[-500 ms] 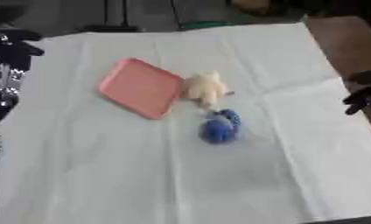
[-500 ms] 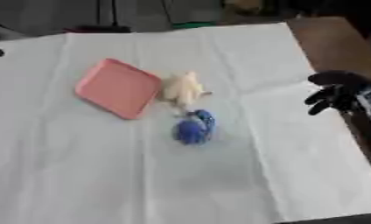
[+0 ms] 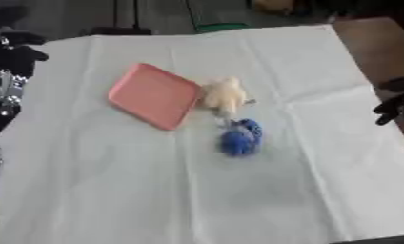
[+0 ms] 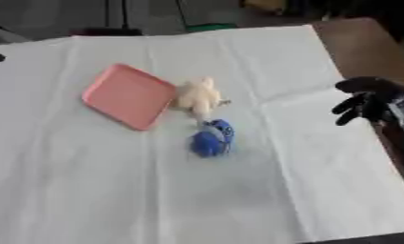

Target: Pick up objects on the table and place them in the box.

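While nothing has shifted since a moment ago, I log: pink tray [image 4: 128, 96], cream plush [image 4: 198, 96], blue plush [image 4: 212, 138] mid-counter [image 4: 114, 190]; right robot hand [image 4: 365, 101] curled, empty; left robot hand [image 3: 15, 51] likewise; picking unstarted.

No text, label, brand, number or sign is found readable, nothing is printed legibly on any item shown.

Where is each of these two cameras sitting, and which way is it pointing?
Left eye view: in the robot's head, looking down at the white-covered table; left hand at the left edge, right hand at the right edge.
Right eye view: beside it, same downward look; right hand shows fuller, fingers curled, holding nothing.
Both share the pink tray, cream toy and blue toy.
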Controlling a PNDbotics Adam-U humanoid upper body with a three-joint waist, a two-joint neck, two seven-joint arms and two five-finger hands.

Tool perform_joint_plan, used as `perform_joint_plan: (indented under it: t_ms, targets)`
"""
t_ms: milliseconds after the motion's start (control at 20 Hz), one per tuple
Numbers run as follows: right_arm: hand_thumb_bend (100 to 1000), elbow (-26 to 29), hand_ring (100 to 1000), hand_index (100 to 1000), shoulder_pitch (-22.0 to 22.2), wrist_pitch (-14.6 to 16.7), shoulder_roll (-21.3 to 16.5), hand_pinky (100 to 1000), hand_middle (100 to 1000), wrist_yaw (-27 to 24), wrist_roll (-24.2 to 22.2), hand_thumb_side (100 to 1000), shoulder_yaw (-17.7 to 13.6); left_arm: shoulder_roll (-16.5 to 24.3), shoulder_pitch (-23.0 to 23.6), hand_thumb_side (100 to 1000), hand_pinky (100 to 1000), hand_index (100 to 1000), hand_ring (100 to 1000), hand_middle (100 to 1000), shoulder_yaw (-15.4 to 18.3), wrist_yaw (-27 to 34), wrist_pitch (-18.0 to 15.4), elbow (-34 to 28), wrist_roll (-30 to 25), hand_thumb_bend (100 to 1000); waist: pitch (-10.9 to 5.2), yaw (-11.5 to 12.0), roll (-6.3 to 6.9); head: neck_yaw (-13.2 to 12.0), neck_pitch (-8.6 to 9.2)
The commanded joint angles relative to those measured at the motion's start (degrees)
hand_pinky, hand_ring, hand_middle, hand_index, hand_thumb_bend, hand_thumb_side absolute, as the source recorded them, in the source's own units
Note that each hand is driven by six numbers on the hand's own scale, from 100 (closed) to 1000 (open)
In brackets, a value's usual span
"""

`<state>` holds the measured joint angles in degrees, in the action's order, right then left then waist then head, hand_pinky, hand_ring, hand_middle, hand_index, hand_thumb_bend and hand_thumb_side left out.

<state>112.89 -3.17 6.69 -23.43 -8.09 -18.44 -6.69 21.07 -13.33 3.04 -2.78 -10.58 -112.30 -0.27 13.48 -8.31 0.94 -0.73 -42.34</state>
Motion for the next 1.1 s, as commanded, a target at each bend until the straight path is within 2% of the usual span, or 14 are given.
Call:
perform_joint_plan:
  t_ms: [50, 450, 500, 700, 850, 900, 950, 1050, 1100]
  targets:
    - [100, 1.01, 614, 746, -0.35, 0.04, -0.81, 525, 750, 0.29, 0.09, 952, -0.52, 0.78, -0.48, 602, 627, 849, 709, 830, 0.11, -0.16, -0.04, -1.23, -0.21, 413, -0.94, -0.04, -0.1, -0.18, -0.08]
    - [100, 1.03, 615, 746, -0.37, 0.01, -0.87, 525, 750, 0.3, 0.11, 953, -0.47, 1.54, -0.92, 595, 630, 849, 713, 830, -0.66, -0.55, 0.06, -1.38, -1.35, 422, -0.93, -0.07, -0.05, -0.21, -0.13]
    - [100, 1.04, 614, 746, -0.42, 0.01, -0.91, 525, 750, 0.28, 0.08, 953, -0.42, 2.45, -1.24, 633, 641, 847, 723, 838, -1.66, -1.05, 0.1, -1.42, -2.53, 402, -0.94, -0.14, 0.0, -0.35, -0.09]
    - [100, 1.04, 615, 746, -0.53, 0.0, -0.98, 526, 750, 0.17, -0.11, 951, -0.22, 6.14, -3.54, 685, 679, 847, 741, 851, -6.7, -4.96, 0.03, -0.88, -9.9, 387, -1.07, -0.4, -0.03, -0.58, -0.16]
    - [100, 1.07, 615, 747, -0.43, 0.07, -1.02, 526, 750, 0.09, -0.17, 951, -0.16, 7.95, -5.62, 687, 682, 845, 742, 852, -9.36, -8.48, -0.44, 0.23, -14.24, 388, -1.21, -0.55, -0.19, -0.51, -0.23]
    - [100, 1.07, 615, 747, -0.37, 0.08, -1.08, 526, 750, 0.07, -0.19, 951, -0.14, 8.76, -6.48, 614, 716, 845, 755, 857, -10.19, -9.45, -0.77, 0.43, -15.35, 516, -1.31, -0.66, -0.2, -0.59, -0.31]
    - [100, 1.07, 615, 747, -0.3, 0.1, -1.15, 526, 750, 0.04, -0.2, 950, -0.09, 10.03, -8.25, 699, 716, 845, 755, 857, -11.7, -10.99, -1.22, 0.89, -17.15, 413, -1.44, -0.77, -0.24, -0.65, -0.39]
    - [100, 1.07, 615, 747, -0.28, 0.12, -1.23, 526, 750, -0.04, -0.24, 950, 0.01, 11.19, -11.13, 698, 735, 852, 761, 859, -13.92, -13.45, -1.95, 2.05, -19.41, 434, -1.61, -0.88, -0.26, -0.74, -0.44]
    - [100, 1.06, 615, 747, -0.3, 0.11, -1.24, 526, 750, -0.1, -0.29, 949, 0.08, 11.41, -12.58, 691, 760, 866, 769, 860, -14.93, -14.71, -2.36, 2.75, -20.23, 477, -1.7, -0.95, -0.27, -0.8, -0.47]
